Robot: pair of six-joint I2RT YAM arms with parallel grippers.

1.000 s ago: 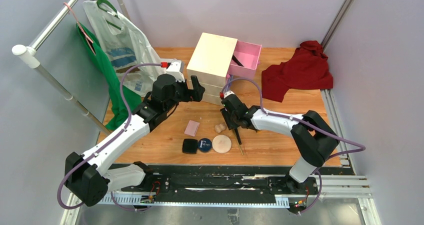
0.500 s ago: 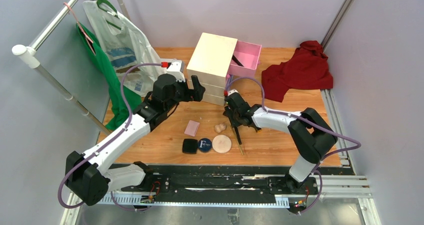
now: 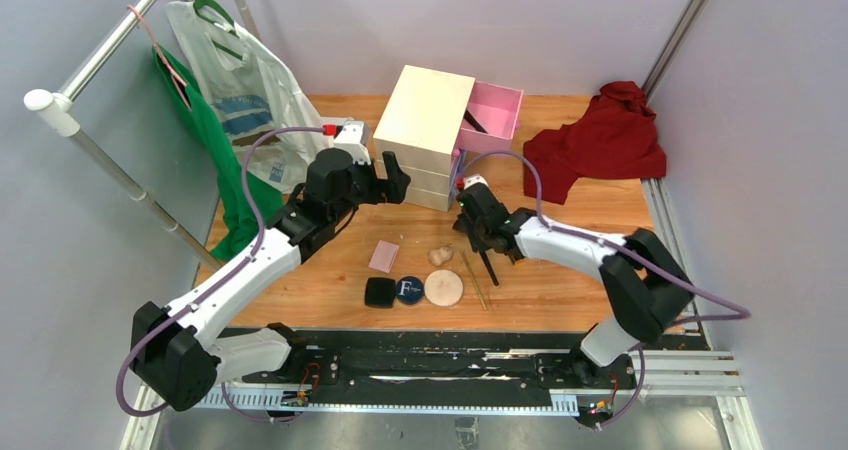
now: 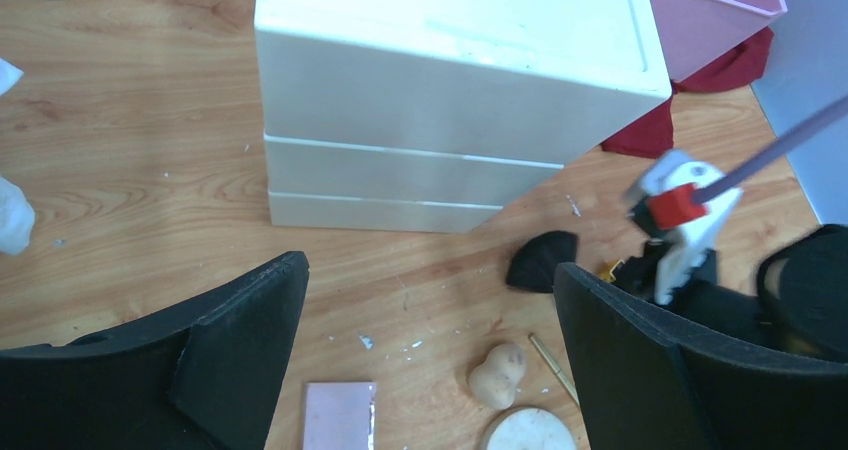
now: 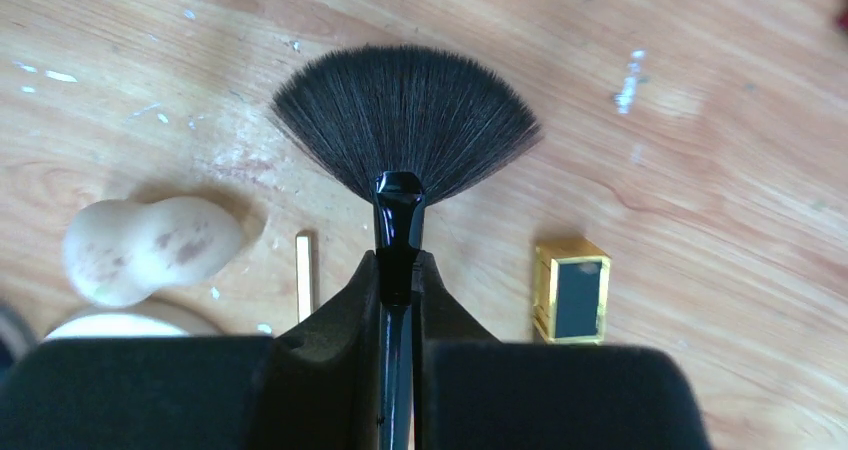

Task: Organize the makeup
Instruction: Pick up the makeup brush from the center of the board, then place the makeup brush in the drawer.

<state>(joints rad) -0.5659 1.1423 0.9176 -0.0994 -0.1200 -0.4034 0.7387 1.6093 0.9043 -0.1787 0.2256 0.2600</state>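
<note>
From above, the cream chest (image 3: pixel 425 130) stands at the upper middle of the wooden table (image 3: pixel 560 280), its pink drawer (image 3: pixel 492 112) pulled out to the right with a dark item inside. A red cloth (image 3: pixel 597 148) lies at the right, and a plastic bag (image 3: pixel 240 90) hangs from the rack at the upper left. The left gripper (image 3: pixel 397 185) hovers just left of the chest's lower corner, jaws wide apart and empty. The right gripper (image 3: pixel 477 238) sits below the chest, clamped on the brush (image 3: pixel 491 270), whose handle trails toward the lower right. Left of it lie the sponge (image 3: pixel 439 255) and pink square (image 3: pixel 384 256). Below them, in a row, are the black compact (image 3: pixel 379 292), navy compact (image 3: pixel 408 290) and puff (image 3: pixel 443 288). A pencil (image 3: pixel 474 280) lies just right of the puff.

In the left wrist view, the left gripper (image 4: pixel 428 275) spreads wide over bare wood below the chest (image 4: pixel 450 90). The pink square (image 4: pixel 338 415), sponge (image 4: pixel 498 373), puff (image 4: pixel 528 432) and pencil (image 4: pixel 550 365) line the bottom edge, and the brush's bristles (image 4: pixel 543 262) show at centre right.

In the right wrist view, the right gripper (image 5: pixel 398 270) pinches the brush (image 5: pixel 405 120) just behind its fanned black bristles. The sponge (image 5: pixel 150 245) is at the left, the pencil (image 5: pixel 304 285) beside the jaws, and the lipstick (image 5: pixel 573 290) at the right.
</note>
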